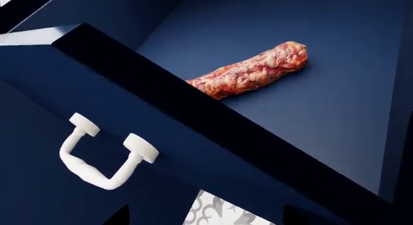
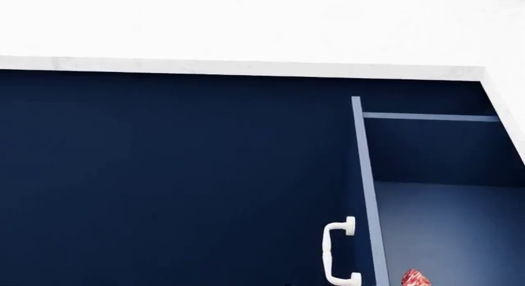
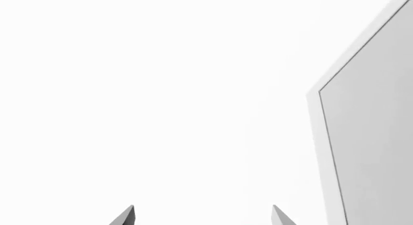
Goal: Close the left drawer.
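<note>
The left drawer [image 1: 45, 104] stands pulled out, its flat navy front facing my left wrist camera and its white curved handle [image 1: 103, 157] close below the front's top edge. My left gripper [image 1: 206, 220] is open just in front of that face, to the side of the handle, with only two dark fingertips [image 1: 120, 218] showing and nothing between them. In the head view the drawer [image 2: 358, 175] sticks out edge-on under the counter, handle [image 2: 340, 252] toward me; neither arm shows there. My right gripper [image 3: 202, 217] is open and empty, facing a white surface.
A reddish sausage-like piece of meat [image 1: 255, 70] lies on the drawer's slate-blue floor [image 1: 322, 113]; it also shows in the head view as the meat [image 2: 415, 278]. A white counter [image 2: 246, 27] tops the navy cabinets. Patterned floor [image 1: 216, 213] shows below. A pale panel [image 3: 371, 138] stands by the right gripper.
</note>
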Robot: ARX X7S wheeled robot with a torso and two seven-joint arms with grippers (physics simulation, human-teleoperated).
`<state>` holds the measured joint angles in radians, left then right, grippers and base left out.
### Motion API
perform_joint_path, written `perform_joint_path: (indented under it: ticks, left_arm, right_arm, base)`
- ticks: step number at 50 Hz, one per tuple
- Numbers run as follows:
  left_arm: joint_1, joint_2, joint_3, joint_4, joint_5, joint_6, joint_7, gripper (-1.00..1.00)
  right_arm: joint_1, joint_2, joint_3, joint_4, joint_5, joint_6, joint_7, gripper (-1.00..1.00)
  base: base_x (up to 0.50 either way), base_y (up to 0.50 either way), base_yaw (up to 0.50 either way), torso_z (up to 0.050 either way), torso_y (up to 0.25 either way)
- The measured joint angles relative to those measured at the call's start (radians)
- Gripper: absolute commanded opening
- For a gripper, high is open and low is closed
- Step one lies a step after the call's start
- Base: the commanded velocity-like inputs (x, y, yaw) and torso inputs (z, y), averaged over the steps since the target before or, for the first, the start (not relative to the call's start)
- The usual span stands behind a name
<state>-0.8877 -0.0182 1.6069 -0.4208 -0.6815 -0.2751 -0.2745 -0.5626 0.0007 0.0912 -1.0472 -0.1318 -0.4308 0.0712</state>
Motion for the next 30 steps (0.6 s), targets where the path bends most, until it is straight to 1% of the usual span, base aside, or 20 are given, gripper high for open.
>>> perform_joint_path:
  ticks: [11, 30]
  left_arm:
    - [-0.008, 0.0, -0.022, 0.02, 0.041, -0.027, 0.032, 1.0]
    - [-0.024, -0.003, -0.036, 0.088, 0.085, -0.083, 0.05, 1.0]
  right_arm:
    - [-0.008, 0.0, -0.001, 0.0, 0.0, 0.009, 0.011, 1.0]
    - [-0.023, 0.0, -0.001, 0.0, -0.003, 0.025, 0.035, 1.0]
  base:
    - [0.0, 0.0, 0.0, 0.0, 0.001]
    - [0.0, 0.0, 0.0, 0.001, 0.001]
